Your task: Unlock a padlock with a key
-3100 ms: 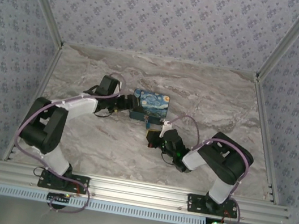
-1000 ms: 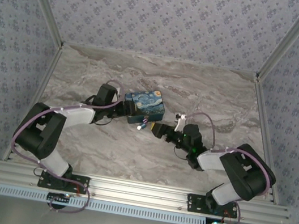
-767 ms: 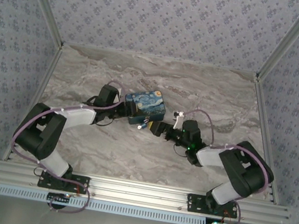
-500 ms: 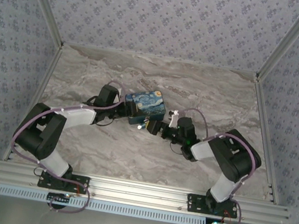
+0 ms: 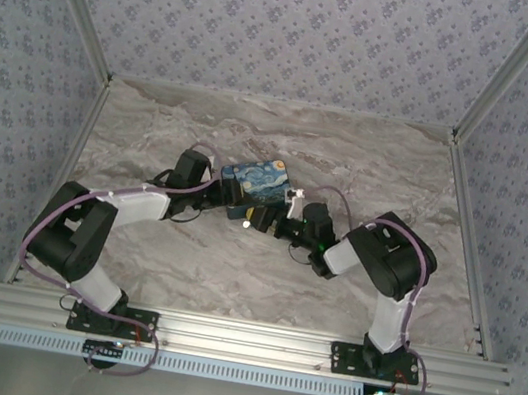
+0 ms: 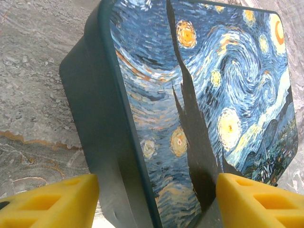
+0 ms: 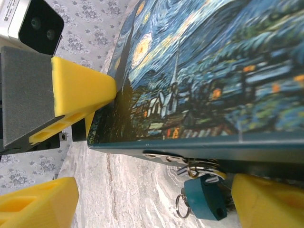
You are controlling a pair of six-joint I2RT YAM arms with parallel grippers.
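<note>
Three floral-papered walls (image 5: 292, 30) enclose grey marbled tabletop (image 5: 231, 273).

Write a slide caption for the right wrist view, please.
Open right pincer flanks the teal padlock hanging from the starry-print box.

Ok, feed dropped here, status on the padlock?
Left gripper clamps box. Right gripper open, straddling padlock hanging under box edge. Metal ring dangles beside it.

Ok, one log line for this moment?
left hand: gripping starry box | right hand: open, straddling padlock | padlock: hanging from box latch
</note>
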